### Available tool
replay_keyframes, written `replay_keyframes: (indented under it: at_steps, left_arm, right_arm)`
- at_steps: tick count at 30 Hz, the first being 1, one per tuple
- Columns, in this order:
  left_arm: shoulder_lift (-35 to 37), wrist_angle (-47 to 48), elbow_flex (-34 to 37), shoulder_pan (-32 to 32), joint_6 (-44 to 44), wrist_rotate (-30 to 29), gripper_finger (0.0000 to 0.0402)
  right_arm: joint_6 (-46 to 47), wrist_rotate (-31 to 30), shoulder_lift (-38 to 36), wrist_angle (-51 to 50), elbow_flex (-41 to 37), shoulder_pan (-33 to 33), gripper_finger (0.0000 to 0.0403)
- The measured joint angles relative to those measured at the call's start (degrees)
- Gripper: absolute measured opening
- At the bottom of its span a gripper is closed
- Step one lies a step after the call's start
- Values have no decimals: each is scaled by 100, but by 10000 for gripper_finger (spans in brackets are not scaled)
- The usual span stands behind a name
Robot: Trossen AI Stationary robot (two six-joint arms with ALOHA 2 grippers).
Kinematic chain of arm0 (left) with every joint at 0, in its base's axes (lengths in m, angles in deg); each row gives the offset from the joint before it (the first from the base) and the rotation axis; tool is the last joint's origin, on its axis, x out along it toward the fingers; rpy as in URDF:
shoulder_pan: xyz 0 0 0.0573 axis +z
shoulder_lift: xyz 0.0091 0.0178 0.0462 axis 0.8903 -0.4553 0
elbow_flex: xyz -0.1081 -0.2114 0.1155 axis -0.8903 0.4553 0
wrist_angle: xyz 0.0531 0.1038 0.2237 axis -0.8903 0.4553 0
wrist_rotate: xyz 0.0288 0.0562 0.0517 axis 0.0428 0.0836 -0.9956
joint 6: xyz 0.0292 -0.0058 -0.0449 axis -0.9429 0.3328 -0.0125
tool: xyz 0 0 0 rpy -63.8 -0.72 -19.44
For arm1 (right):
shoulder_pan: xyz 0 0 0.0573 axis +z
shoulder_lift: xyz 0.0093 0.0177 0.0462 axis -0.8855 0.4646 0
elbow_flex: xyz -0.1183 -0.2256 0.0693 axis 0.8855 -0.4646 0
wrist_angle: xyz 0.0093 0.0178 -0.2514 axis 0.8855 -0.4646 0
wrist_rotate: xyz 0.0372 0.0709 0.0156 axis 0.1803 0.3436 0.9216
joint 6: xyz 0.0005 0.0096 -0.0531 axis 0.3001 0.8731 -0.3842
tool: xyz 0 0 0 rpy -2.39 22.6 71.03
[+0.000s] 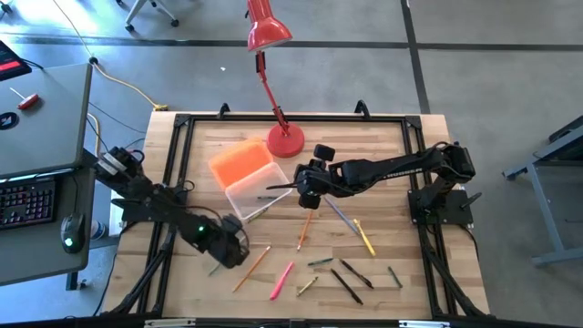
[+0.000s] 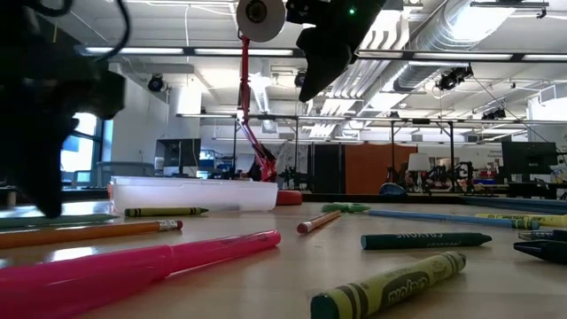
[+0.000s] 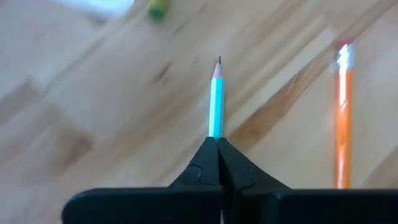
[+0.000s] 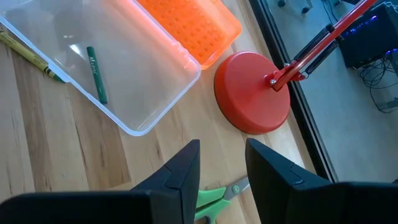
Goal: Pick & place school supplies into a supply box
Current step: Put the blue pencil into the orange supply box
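The left gripper [image 1: 230,249] sits low over the worktop near its front-left area, fingers clenched on a light-blue pencil [image 3: 216,102] whose sharpened tip juts out ahead of the jaws. Only the left wrist view shows this grip; from above the arm hides part of the pencil. An orange pencil [image 3: 342,112] lies on the wood just beside it, apart from the gripper. Farther back, the right gripper [image 4: 222,163] hangs above the worktop's middle with its fingers spread and nothing between them. Its wrist view shows green-handled scissors [image 4: 214,198] lying beneath the fingers. Beyond stands the clear supply box [image 4: 134,87] holding one green crayon [image 4: 96,74], its orange lid [image 4: 189,28] alongside, the red lamp base [image 4: 252,93] near it.
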Motion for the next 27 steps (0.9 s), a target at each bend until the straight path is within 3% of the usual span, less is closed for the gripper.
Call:
replay_keyframes:
  at_steps: [4, 13, 18, 27]
  left_arm:
    - [-175, -447, -24, 429, -755, -45, 14]
    - [-578, -1571, -4, 1349, -2514, 34, 76]
    - [-600, -1750, -13, 1739, -3144, -162, 72]
    - [-470, -1988, -17, 1524, -3391, 28, 55]
  right_arm:
    - [-4, 2, 0, 0, 0, 0, 108]
    - [-29, 4, 2, -2, 0, 0, 108]
    - [-42, 4, 2, -7, 0, 0, 108]
    - [-61, 15, 2, -28, 0, 0, 108]
